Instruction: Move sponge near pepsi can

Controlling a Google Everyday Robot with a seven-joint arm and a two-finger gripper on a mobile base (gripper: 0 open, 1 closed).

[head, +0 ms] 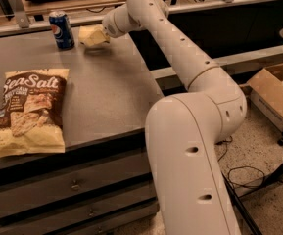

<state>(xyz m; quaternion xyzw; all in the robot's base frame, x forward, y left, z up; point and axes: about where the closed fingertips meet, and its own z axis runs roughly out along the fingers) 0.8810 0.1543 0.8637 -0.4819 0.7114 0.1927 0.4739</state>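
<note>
Pale yellow foam, the sponge sits against the claw just beside the pepsi can at the far side of the counter, a spot that seems to satisfy the task, though whether the claw clenches it I cannot tell.

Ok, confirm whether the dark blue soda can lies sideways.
No, the dark blue soda can stands upright beside the pale yellow foam sponge at the pincer.
</note>
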